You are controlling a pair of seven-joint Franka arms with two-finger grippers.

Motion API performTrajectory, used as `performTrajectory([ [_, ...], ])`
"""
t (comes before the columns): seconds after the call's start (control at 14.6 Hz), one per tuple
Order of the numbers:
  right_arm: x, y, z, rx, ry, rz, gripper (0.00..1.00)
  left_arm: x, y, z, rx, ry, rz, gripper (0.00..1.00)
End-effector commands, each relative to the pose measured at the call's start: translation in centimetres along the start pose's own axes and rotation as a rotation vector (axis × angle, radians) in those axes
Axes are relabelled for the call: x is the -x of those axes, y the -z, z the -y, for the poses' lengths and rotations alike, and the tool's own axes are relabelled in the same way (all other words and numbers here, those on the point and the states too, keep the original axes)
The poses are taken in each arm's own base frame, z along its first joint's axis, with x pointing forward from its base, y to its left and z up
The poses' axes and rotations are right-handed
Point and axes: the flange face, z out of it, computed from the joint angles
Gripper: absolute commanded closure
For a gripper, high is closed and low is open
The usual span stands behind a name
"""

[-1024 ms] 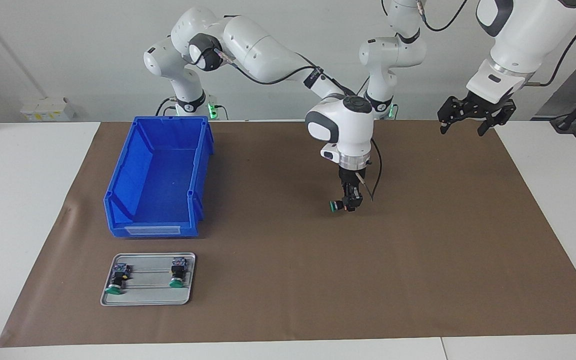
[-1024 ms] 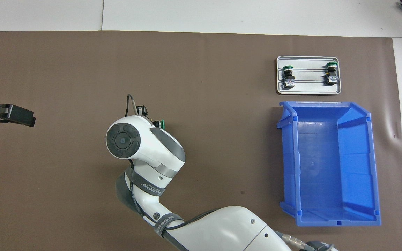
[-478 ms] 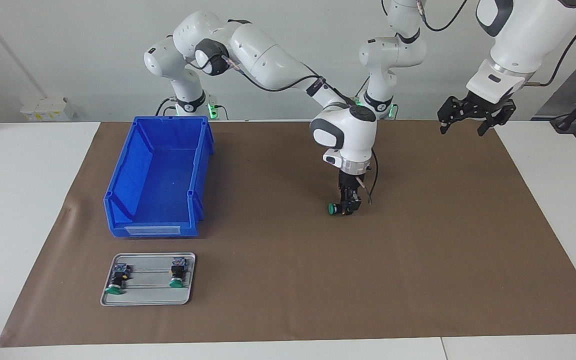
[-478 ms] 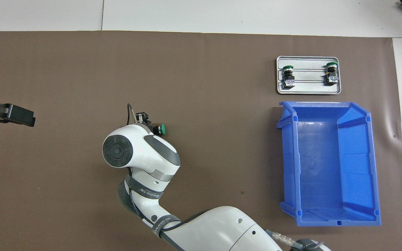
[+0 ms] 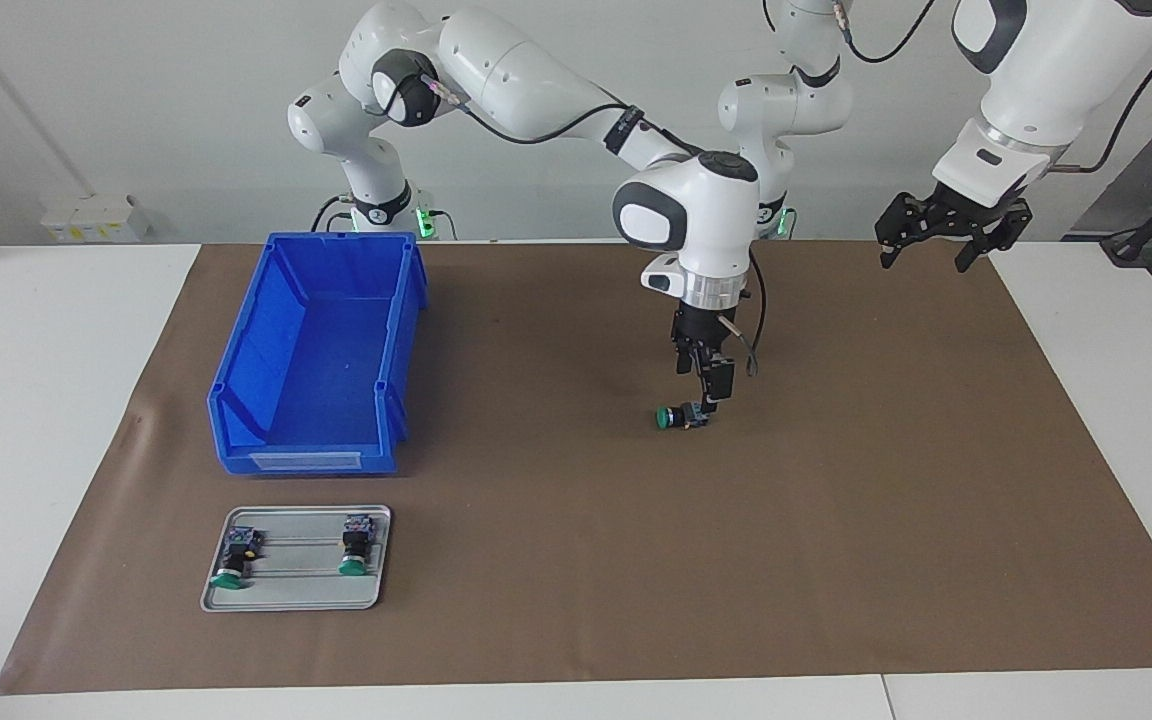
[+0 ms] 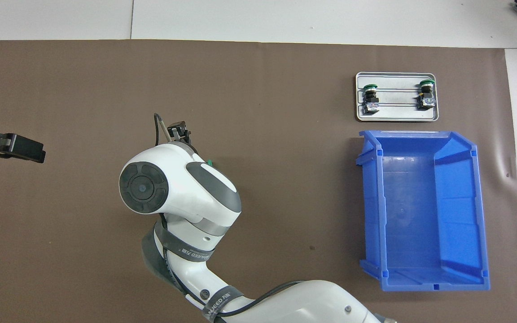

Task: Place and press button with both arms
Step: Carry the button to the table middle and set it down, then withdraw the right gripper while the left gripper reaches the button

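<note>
The button (image 5: pixel 678 417) lies on its side on the brown mat (image 5: pixel 886 480), mid-table, free of any grip. The right gripper (image 5: pixel 704 375) hangs just over it, jaws apart. The left gripper (image 5: pixel 948 243) waits raised over the mat's edge at the left arm's end, jaws apart.

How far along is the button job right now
Placing looks done: the small green-capped push-button lies on its side on the brown mat, and the right gripper is open just above it. Nothing is gripped. The left gripper hangs open over the mat's edge at its own end, waiting. Pressing is left. Two more buttons sit on the grey metal tray.
</note>
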Motion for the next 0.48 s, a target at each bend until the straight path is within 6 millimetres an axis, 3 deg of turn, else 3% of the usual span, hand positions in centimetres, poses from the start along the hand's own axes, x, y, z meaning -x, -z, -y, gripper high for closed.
performTrajectory([
  [0.0, -8.6, 3.2, 1.2, 0.002, 0.145, -0.016, 0.00, 1.0, 0.1, 0.2, -0.019, -0.002, 0.003, 0.00],
  [0.14, -13.5, 5.3, 1.6, 0.010, 0.288, -0.005, 0.00, 1.0, 0.1, 0.2, -0.019, -0.003, 0.005, 0.00],
  [0.41, -28.2, 7.8, 3.1, 0.029, 0.570, -0.015, 0.00, 0.5, 0.3, -0.3, -0.023, -0.028, -0.030, 0.00],
])
